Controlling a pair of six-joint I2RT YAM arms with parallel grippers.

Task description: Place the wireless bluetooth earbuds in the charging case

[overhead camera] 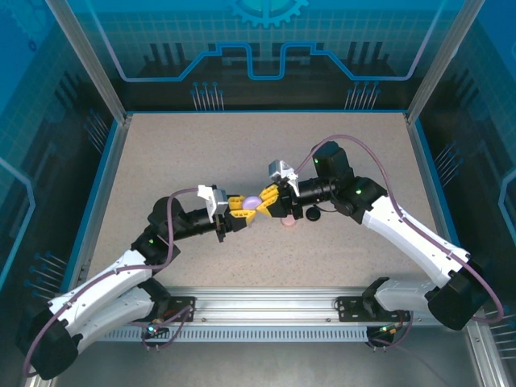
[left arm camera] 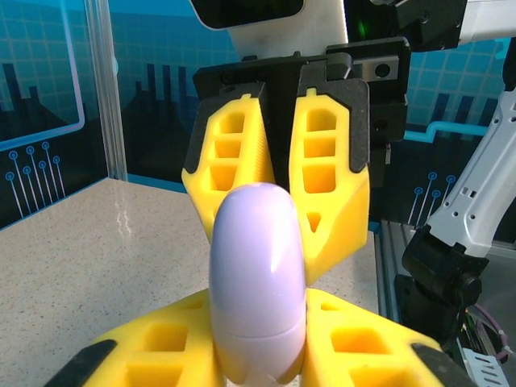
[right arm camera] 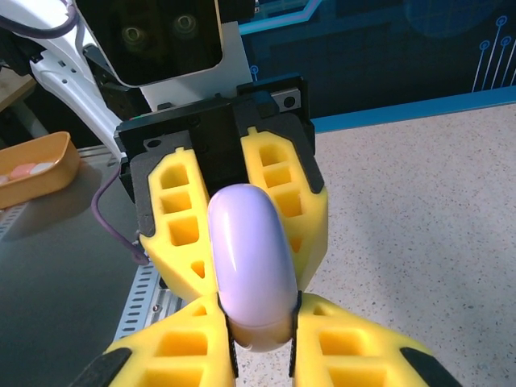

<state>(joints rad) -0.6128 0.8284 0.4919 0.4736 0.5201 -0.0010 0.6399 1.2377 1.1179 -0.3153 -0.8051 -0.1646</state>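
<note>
Apparently midair: lilac case [overhead camera: 253, 202] btwn L fingers [left arm camera: 161, 355] & R fingers [right arm camera: 355, 355].

Your arms [overhead camera: 105, 282]: white shells, black joints, green status lights. Purple cables [right arm camera: 97, 216] loop along each. Your fingers [left arm camera: 238, 157]: yellow, ribbed, hollow pockets, black mounts with screws.

Robot lab enclosure, aluminium frame posts [overhead camera: 85, 58], blue circuit-printed wall panels [overhead camera: 266, 48], speckled tabletop [overhead camera: 201, 153], mounting rail [overhead camera: 266, 305]
</note>
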